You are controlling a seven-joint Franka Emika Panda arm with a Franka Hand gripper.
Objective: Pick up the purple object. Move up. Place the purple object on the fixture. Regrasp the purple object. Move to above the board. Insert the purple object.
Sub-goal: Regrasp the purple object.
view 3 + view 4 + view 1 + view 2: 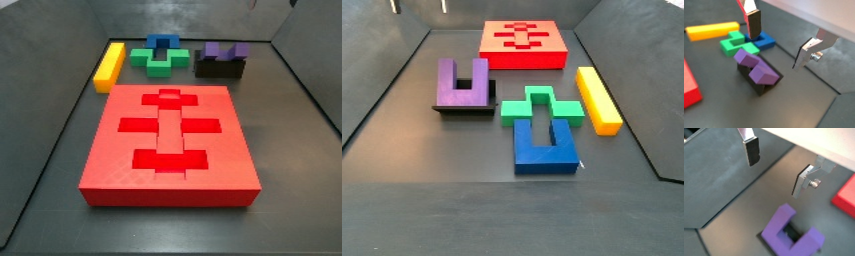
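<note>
While the end effector (779, 165) hovers open, the purple object (791, 234) sits apart on the fixture (759, 82).

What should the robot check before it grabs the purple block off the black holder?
1. Gripper open, up above the floor: ok.
2. Nothing between its fingers: ok.
3. Purple object sitting on the fixture: ok.
4. Green block apart from the purple object: ok.
5. Gripper lined up over the purple object: cannot tell.
6. Board recesses free: ok.
</note>
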